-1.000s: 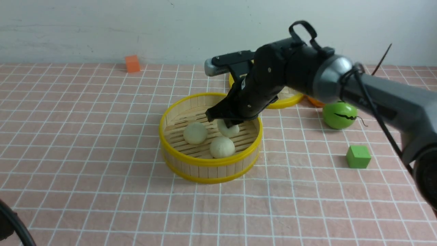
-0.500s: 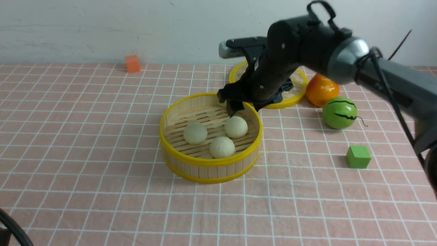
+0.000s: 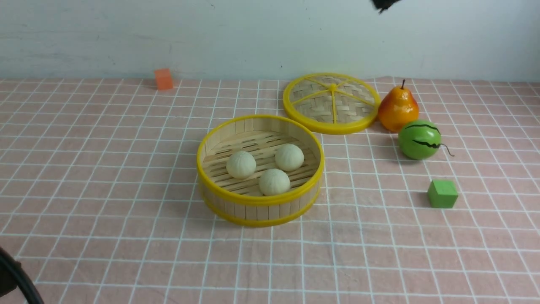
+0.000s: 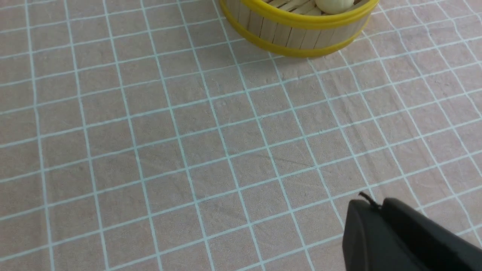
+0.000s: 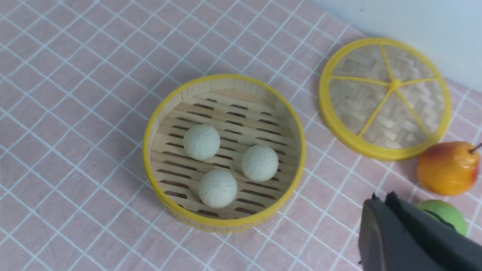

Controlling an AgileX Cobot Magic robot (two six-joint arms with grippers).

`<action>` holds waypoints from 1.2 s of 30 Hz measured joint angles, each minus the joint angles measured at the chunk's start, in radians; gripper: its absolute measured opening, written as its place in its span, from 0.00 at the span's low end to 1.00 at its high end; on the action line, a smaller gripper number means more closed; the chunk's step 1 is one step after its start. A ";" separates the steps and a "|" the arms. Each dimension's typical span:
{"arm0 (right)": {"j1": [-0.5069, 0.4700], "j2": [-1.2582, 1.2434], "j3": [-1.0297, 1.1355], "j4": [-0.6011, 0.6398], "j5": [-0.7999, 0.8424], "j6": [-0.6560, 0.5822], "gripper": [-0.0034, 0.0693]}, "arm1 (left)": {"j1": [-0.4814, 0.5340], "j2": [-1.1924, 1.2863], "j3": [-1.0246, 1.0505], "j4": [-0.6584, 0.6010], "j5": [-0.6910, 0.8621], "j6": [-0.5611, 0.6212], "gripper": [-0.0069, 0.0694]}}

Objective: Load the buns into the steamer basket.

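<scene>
Bamboo slats ringed in yellow form the steamer basket (image 3: pixel 257 210), which sits at the centre of the front view on a pink cloth (image 3: pixel 105 177) with a white grid. All three buns lie on its slatted floor, apart from one another: the left bun (image 3: pixel 241 164), the right bun (image 3: pixel 289 157) and, towards the lower edge of the frame, the near bun (image 3: pixel 274 182). Up and to the right of the basket a flat woven lid (image 3: pixel 332 103) with yellow spokes lies on the cloth. Just right of it stands an orange pear (image 3: pixel 398 109), with a green striped ball (image 3: pixel 419 140) just below the pear. A green cube (image 3: pixel 442 194) sits at the lower right of that group, and an orange cube (image 3: pixel 163 78) lies at the upper left by the pale wall. Only a dark scrap of the right arm (image 3: pixel 384 4) shows at the top edge. In the right wrist view the right gripper (image 5: pixel 382 199) hangs high above the table, its two dark fingers pressed together with nothing between them. In the left wrist view the left gripper (image 4: pixel 376 205) hangs over bare cloth, well apart from the basket, its fingers likewise closed on nothing.
</scene>
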 joint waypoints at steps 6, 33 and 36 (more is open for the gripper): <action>0.000 -0.315 0.314 -0.004 -0.005 0.005 0.02 | 0.000 0.000 0.000 0.000 0.000 0.000 0.14; 0.000 -1.052 1.371 -0.030 -0.585 0.074 0.05 | 0.000 0.000 0.000 0.000 0.000 0.000 0.17; 0.000 -1.052 1.399 -0.045 -0.589 0.074 0.05 | 0.000 0.000 0.000 0.000 0.000 0.000 0.18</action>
